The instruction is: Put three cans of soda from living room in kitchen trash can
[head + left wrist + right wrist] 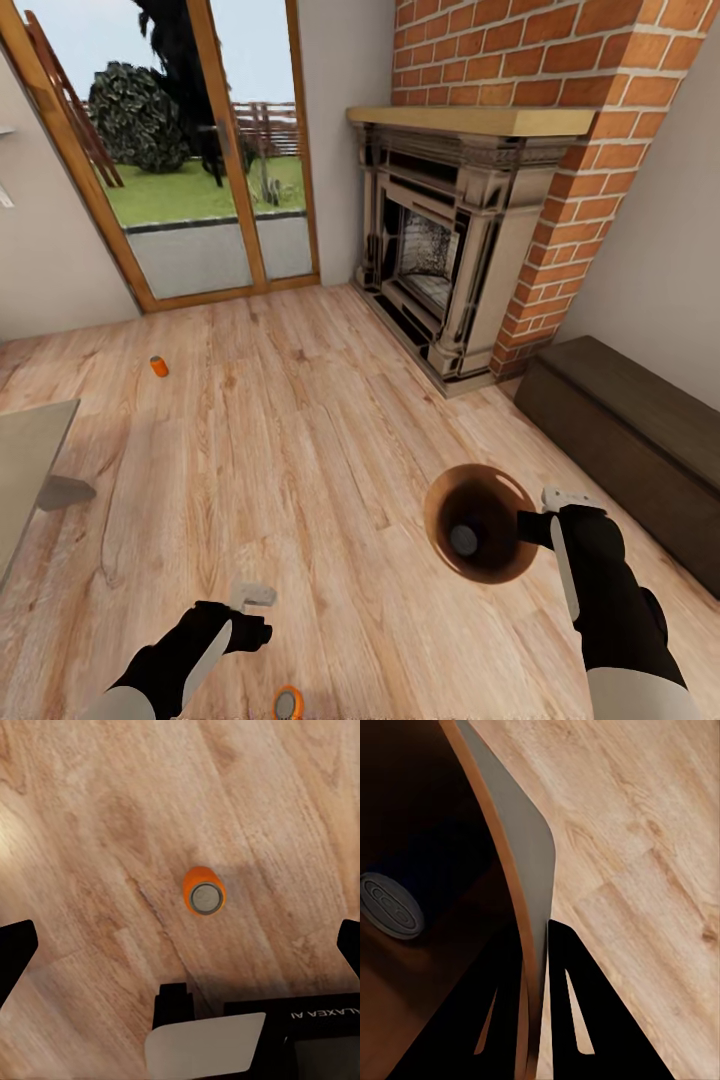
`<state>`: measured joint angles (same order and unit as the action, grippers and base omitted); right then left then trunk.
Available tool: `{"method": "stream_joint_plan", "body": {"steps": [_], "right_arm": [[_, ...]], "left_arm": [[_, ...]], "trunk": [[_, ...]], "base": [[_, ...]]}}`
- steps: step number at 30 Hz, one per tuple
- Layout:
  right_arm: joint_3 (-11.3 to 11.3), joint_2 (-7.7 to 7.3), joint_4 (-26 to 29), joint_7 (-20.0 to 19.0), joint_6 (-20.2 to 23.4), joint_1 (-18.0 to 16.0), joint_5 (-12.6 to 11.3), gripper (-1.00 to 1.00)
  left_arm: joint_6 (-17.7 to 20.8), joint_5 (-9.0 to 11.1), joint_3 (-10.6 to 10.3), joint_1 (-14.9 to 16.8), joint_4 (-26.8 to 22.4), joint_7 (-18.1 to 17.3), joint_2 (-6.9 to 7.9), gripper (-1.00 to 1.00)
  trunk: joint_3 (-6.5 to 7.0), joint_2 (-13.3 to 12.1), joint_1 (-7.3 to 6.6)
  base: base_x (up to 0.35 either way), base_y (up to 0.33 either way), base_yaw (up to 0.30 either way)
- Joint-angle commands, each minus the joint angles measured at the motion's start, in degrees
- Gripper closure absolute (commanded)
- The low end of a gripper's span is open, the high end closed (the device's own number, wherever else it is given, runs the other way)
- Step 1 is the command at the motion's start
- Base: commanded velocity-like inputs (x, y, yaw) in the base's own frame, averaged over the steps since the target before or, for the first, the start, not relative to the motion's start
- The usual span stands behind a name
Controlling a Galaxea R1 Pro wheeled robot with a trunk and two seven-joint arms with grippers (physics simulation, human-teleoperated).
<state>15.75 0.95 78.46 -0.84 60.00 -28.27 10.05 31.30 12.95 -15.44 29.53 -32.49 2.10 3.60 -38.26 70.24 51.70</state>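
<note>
I hold the copper-brown tash can (500, 500) above the living room floor, my right gripper (535, 525) shut on its rim. The right wrist view shows the rim (521, 870) pinched between the two dark fingers (585, 1020). One can of soda lies inside the bin, grey end up (463, 540) (390, 906). A second orange can (288, 703) (203, 891) stands upright on the floor below my left gripper (250, 632) (180, 945), which hangs open above it. A third can (158, 366) lies on the floor far off at the left, near the glass doors.
A red-brick fireplace (440, 260) stands ahead at the right, with a dark low bench (620, 430) along the right wall. The corner of a pale coffee table (30, 450) juts in at the left. Wood-framed glass doors (200, 150) close the far wall.
</note>
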Motion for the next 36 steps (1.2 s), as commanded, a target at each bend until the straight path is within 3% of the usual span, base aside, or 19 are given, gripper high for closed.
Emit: {"method": "stream_joint_plan", "body": {"steps": [1,14,23,26,30,36], "right_arm": [[0.0,0.01,0.0,-0.2,0.0,0.0,-0.5,1.0],[0.0,0.02,0.0,-0.2,0.0,0.0,-0.4,1.0],[-0.1,0.02,0.0,-0.2,0.0,0.1,-0.4,1.0],[-0.1,0.02,0.0,-0.2,0.0,0.1,-0.3,1.0],[-0.1,0.02,0.2,-0.2,0.0,0.1,-0.3,1.0],[-0.1,0.02,0.4,-0.2,0.0,0.1,-0.3,1.0]], "left_arm": [[0.0,0.0,0.0,0.0,0.0,0.1,0.0,-1.0],[0.0,-0.1,0.0,0.0,0.1,0.0,-0.09,-1.0],[-0.1,-0.1,0.0,0.0,0.2,0.2,-0.91,-1.0],[-0.1,0.0,0.1,0.0,1.6,0.1,-1.09,-1.0],[-0.1,0.3,0.0,0.7,6.8,-0.2,-2.38,-1.0],[0.1,0.3,0.1,5.8,12.8,0.1,-3.94,-1.0]], "trunk": [[-0.09,0.0,0.0],[-1.28,0.0,0.0],[-2.1,0.0,0.0],[-2.38,0.0,0.0],[-2.75,0.0,0.0],[-3.3,0.0,0.0]], "base": [[0.0,0.0,0.0],[0.0,0.0,0.0],[0.0,0.0,0.0],[0.0,0.0,0.0],[0.0,0.0,0.0],[0.0,0.0,0.0]]}}
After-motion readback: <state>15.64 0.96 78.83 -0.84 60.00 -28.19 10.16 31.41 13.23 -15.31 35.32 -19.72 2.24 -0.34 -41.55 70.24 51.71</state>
